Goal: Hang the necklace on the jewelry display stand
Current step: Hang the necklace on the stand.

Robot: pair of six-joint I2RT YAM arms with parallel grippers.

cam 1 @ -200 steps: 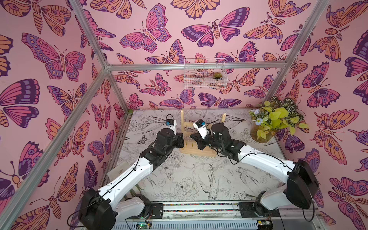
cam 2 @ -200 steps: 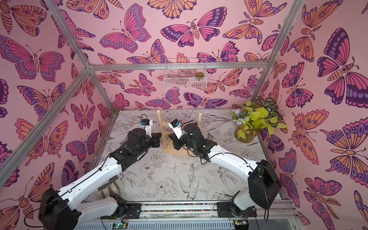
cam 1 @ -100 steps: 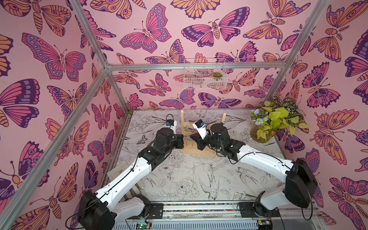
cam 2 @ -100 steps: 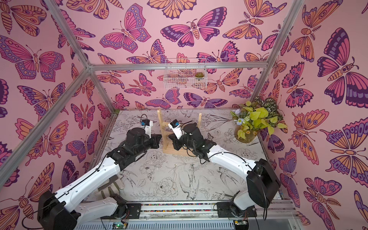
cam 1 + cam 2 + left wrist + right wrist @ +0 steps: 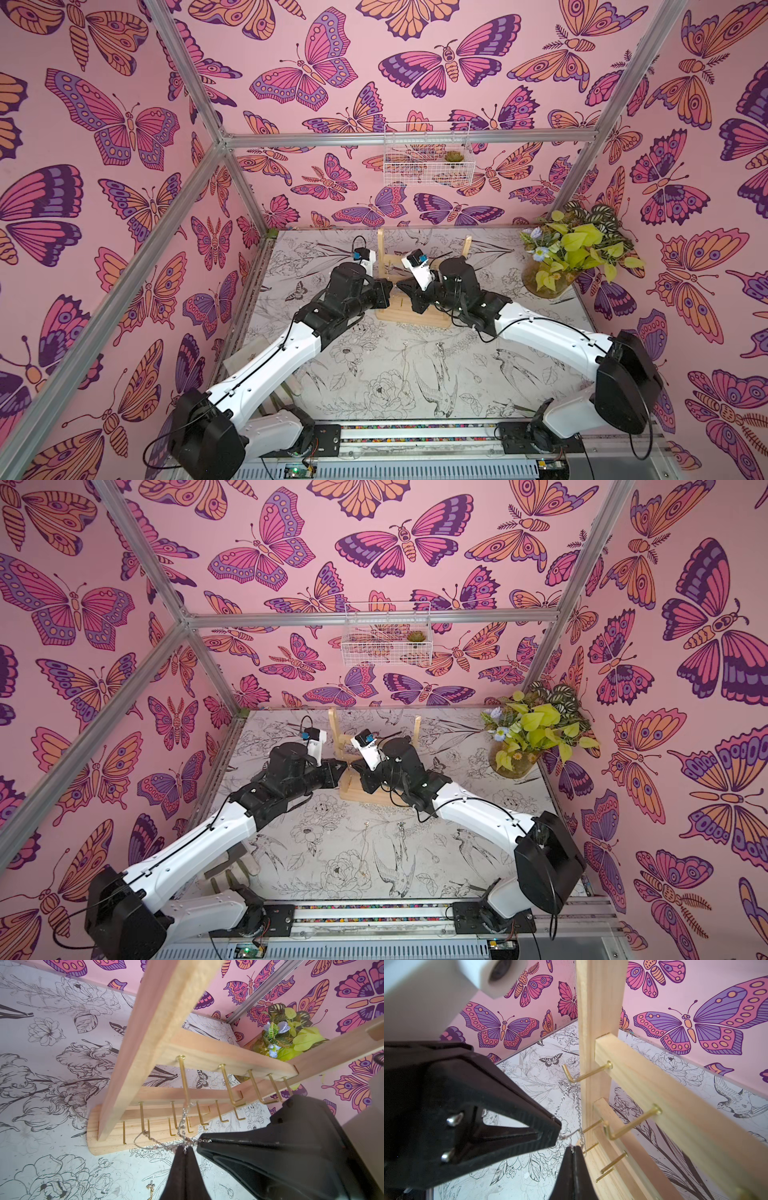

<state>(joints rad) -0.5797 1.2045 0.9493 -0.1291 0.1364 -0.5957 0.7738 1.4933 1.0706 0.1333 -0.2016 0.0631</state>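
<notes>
Left claw [image 5: 184, 1148] and right claw [image 5: 202, 1141] were each pressed together on the necklace [image 5: 561, 1102], a thread-thin chain of tiny twisted links that glinted pale. The left one showed as two dark, matte fingers tapering to a single point. The right one was a ribbed black wedge, its tip just beside the other's.

From the two pinches the chain rose in two strands and draped over the bend of an L-shaped, brass-coloured hook [image 5: 185, 1080]. This was the hook nearest the upright on the top crossbar. A slack loop sagged sideways in front of the lower rows of hooks.

The jewelry display stand [image 5: 409, 319] was pale, square-edged wood with a visible grain. It was shaped like a ladder, with two uprights, three flat crossbars and a slab base. In both top views it stood upright toward the back of the table [image 5: 374, 374], whose smooth white surface was printed with black line drawings of flowers and birds. The two arms met in front of it.
</notes>
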